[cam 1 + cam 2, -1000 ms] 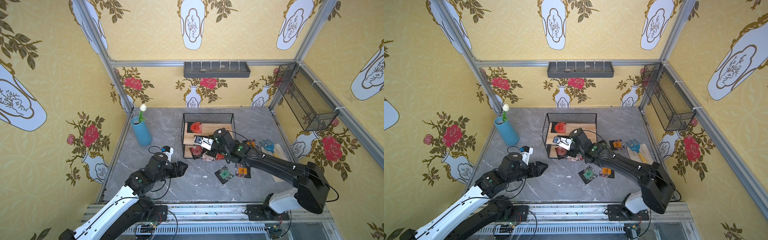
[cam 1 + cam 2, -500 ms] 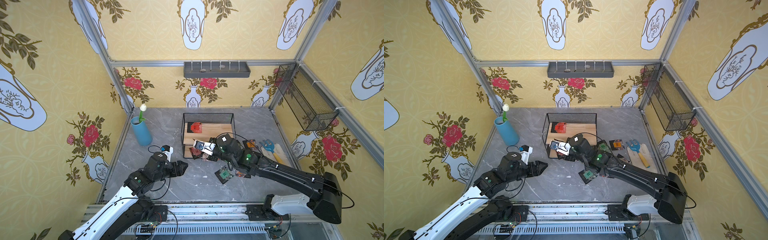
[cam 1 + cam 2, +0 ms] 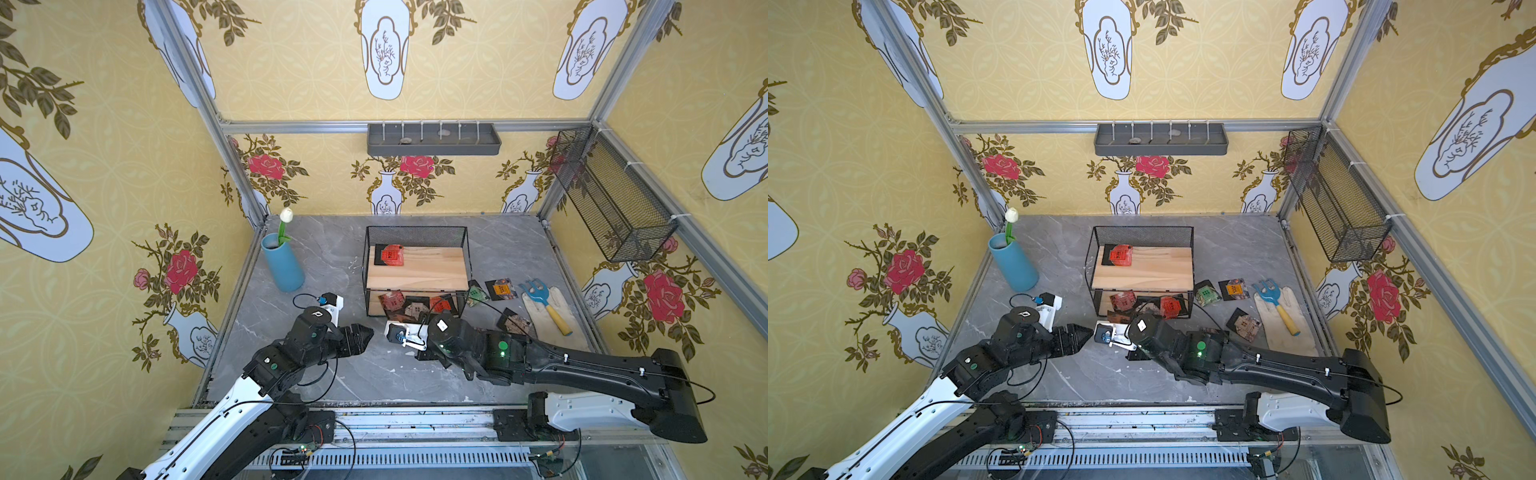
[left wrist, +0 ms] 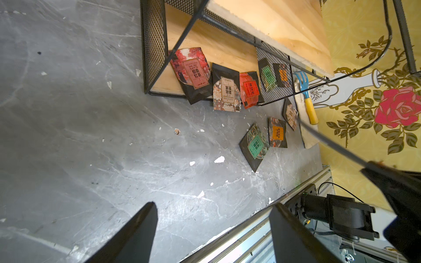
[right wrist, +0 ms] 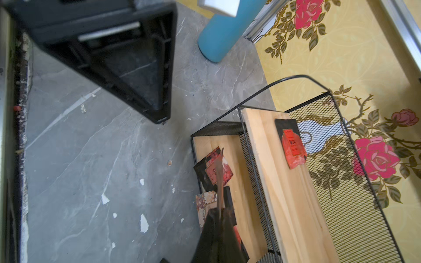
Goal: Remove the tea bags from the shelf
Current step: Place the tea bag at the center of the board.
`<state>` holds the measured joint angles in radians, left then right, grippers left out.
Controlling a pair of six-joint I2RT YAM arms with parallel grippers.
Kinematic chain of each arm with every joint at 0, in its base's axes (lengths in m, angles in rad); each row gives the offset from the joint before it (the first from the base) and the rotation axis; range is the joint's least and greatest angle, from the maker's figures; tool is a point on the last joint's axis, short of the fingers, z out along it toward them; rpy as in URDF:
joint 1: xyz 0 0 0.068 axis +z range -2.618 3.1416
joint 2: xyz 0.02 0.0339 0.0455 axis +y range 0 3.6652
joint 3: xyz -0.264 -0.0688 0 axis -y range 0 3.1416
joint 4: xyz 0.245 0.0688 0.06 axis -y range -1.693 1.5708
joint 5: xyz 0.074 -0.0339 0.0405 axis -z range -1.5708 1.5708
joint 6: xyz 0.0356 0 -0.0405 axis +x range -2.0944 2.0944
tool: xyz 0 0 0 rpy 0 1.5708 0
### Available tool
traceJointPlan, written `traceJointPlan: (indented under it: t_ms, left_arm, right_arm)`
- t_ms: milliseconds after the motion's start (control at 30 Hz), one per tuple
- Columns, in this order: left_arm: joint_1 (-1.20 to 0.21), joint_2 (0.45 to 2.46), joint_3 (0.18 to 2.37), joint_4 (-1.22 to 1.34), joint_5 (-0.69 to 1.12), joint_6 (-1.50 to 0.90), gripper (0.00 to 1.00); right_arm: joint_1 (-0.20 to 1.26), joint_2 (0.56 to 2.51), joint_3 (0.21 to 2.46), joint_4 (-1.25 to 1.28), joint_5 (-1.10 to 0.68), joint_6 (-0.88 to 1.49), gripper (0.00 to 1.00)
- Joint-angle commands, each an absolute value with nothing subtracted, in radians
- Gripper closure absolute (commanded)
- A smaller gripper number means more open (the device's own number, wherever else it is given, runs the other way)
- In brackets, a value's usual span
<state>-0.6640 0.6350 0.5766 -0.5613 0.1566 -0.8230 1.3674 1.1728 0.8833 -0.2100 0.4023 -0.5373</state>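
Looking down, the grey marble tabletop [image 3: 291,374] is the biggest thing. On it stands the two-tier black mesh shelf with pale wooden boards [image 3: 415,270].

To the side there's a blue vase with a white tulip [image 3: 284,268], plus a pale work glove [image 3: 569,328] under a blue hand rake [image 3: 540,291].

The left gripper [image 3: 365,333] hangs over the table, jaws wide apart, holding nothing. The right gripper [image 5: 218,216] is just in front of the shelf, pinched onto a thin dark sachet [image 5: 219,182]. I only see it edge-on, so no label.

One red-labelled sachet [image 3: 390,254] lies on the top board. Three more tea bags [image 4: 225,88] sit at the bottom board's front, poking over the edge. The reddish pouch [image 4: 193,72] reads 伯爵红茶, with tiny "Earl Grey Black Tea" above. The other labels are too small or upside down for me.

More lie loose on the table. The front green-labelled bag [image 4: 256,145] and the front orange-labelled bag [image 4: 277,133] are mostly covered by the right arm in both top views.
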Motion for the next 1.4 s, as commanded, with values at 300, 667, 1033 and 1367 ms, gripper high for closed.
traceJointPlan:
  t_ms: [300,667,1033,1367]
  left_arm:
    - [-0.663,0.603,0.534,-0.582,0.128,-0.844,0.13]
    - [-0.661,0.607,0.524,-0.572,0.129,-0.844,0.13]
    - [-0.661,0.598,0.512,-0.568,0.126,-0.84,0.13]
    - [-0.657,0.591,0.511,-0.574,0.124,-0.836,0.13]
  right_arm:
    - [1.404,1.19,0.754,-0.195,0.461,-0.357,0.97]
    - [1.404,1.293,0.668,-0.107,0.44,-0.292,0.97]
    - [1.402,1.393,0.641,0.001,0.386,-0.273,0.95]
    - [1.396,1.483,0.626,0.073,0.336,-0.248,0.93]
